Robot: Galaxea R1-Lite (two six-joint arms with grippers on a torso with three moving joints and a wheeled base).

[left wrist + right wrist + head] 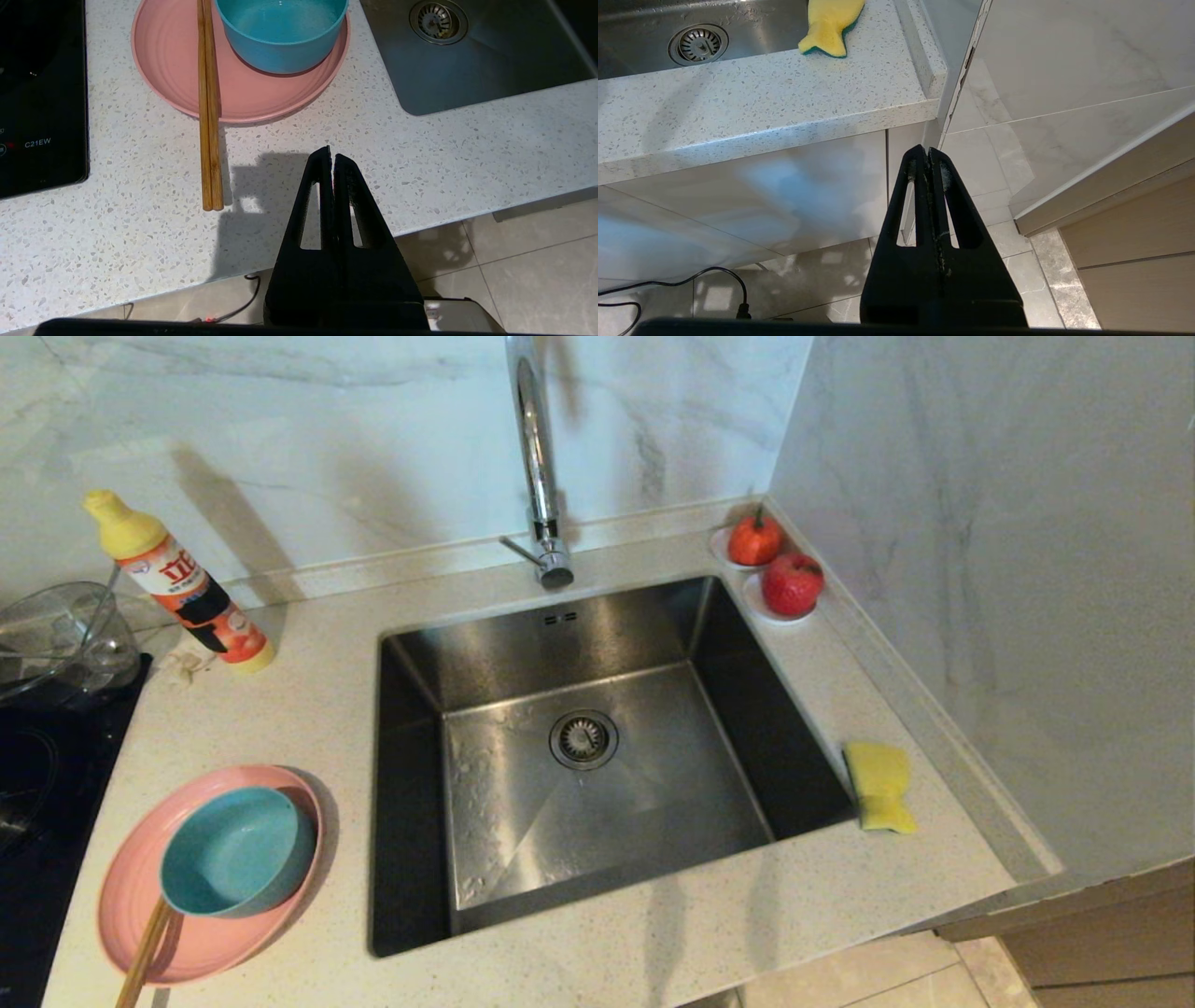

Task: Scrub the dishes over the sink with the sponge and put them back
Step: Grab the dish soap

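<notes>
Start of task: left gripper (pixel 331 156) and right gripper (pixel 923 154) clenched empty, short of the counter; teal-blue bowl (pixel 235 851) sits in the matte pink plate (pixel 131 882) left of the steel sink (pixel 411 728), yellow foam sponge (pixel 880 786) right; next, open to grasp sponge and dish

Neither arm is seen in the head view. The left claw (pixel 331 156) is shown in the left wrist view with its two black fingers (pixel 320 196) pressed together along their whole length, tips meeting, nothing held between them. It is held low and out in front of the surface's near edge, touching nothing. The right claw (pixel 924 156) is shown in the right wrist view closed in the same way, fingers (pixel 952 200) flush against each other and empty. It is held below the level of the surface's top, out in front of it.
</notes>
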